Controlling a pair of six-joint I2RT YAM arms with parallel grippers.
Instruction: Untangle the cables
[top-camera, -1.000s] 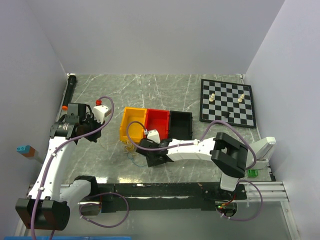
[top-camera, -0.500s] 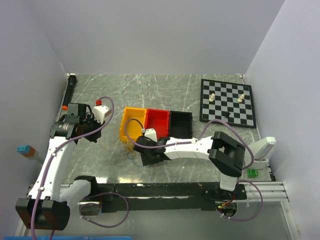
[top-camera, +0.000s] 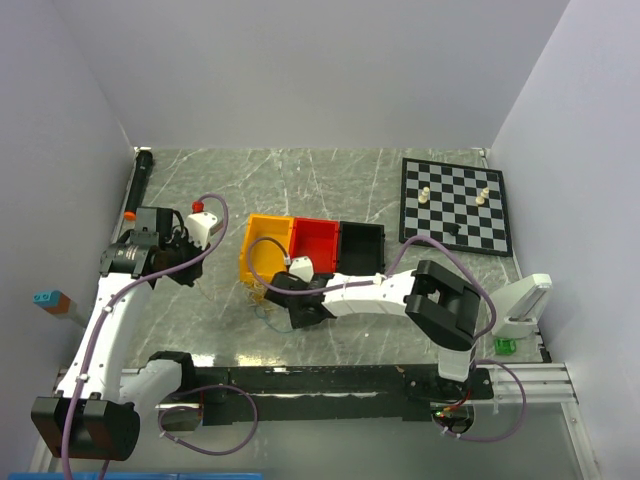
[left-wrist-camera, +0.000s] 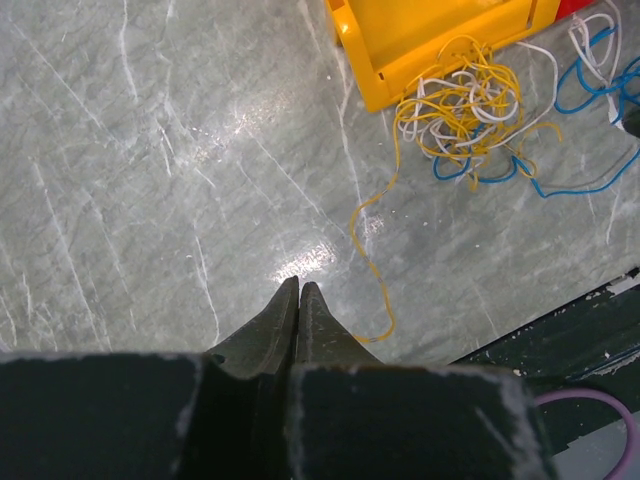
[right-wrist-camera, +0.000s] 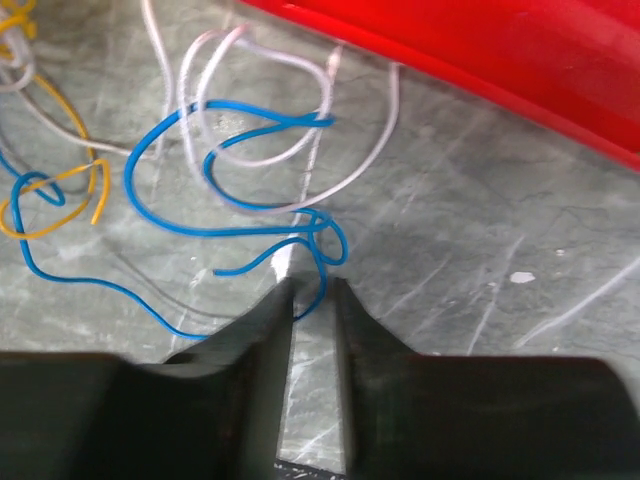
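Note:
The cables (top-camera: 262, 298) lie tangled on the marble table in front of the yellow bin (top-camera: 266, 246). In the left wrist view the yellow, white and blue knot (left-wrist-camera: 462, 108) lies by the yellow bin (left-wrist-camera: 430, 40). One yellow strand (left-wrist-camera: 368, 255) runs from it and goes under my left gripper (left-wrist-camera: 298, 287), which is shut and held above the table (top-camera: 186, 268). My right gripper (right-wrist-camera: 312, 288) is low over the table at the tangle (top-camera: 283, 308). Its jaws stand a narrow gap apart, with a loop of the blue cable (right-wrist-camera: 200, 228) between the tips. White loops (right-wrist-camera: 300, 140) lie just beyond.
A red bin (top-camera: 316, 243) and a black bin (top-camera: 362, 248) stand right of the yellow one. The red bin (right-wrist-camera: 480, 60) is close ahead of the right gripper. A chessboard (top-camera: 455, 205) with a few pieces is at the back right. The table's front edge (left-wrist-camera: 560, 320) is near.
My right gripper has slid left along the table into the tangle. The left arm has not moved.

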